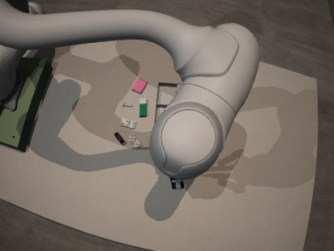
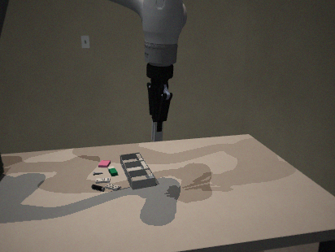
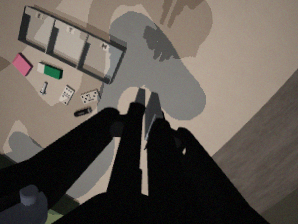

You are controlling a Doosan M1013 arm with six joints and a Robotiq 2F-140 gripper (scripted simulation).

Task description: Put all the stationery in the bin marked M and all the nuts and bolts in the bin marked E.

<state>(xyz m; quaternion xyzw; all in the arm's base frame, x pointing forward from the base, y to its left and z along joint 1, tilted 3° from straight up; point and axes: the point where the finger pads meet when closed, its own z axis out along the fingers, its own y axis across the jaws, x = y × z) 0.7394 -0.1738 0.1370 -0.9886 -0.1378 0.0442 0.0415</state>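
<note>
My gripper (image 1: pixel 177 185) (image 2: pixel 157 136) (image 3: pixel 145 100) is shut with nothing between the fingers, and it hangs high above the table to the right of the things. A grey bin tray (image 1: pixel 162 86) (image 2: pixel 138 170) (image 3: pixel 69 46) with compartments stands mid-table; my arm partly hides it in the top view, and its letters are too small to read. To its left lie a pink pad (image 1: pixel 139 85) (image 2: pixel 104 163) (image 3: pixel 21 64), a green and white eraser (image 1: pixel 143 108) (image 2: pixel 113 171) (image 3: pixel 52 71), a small bolt (image 1: pixel 127 105) (image 2: pixel 97 173) (image 3: pixel 44 87) and a black marker (image 1: pixel 119 138) (image 2: pixel 97 188) (image 3: pixel 83 111).
Two dominoes (image 1: pixel 128 123) (image 1: pixel 134 141) lie among the small things. A green board (image 1: pixel 16 117) stands at the table's left edge by the arm's base. The table's near edge shows in the wrist view (image 3: pixel 266 129).
</note>
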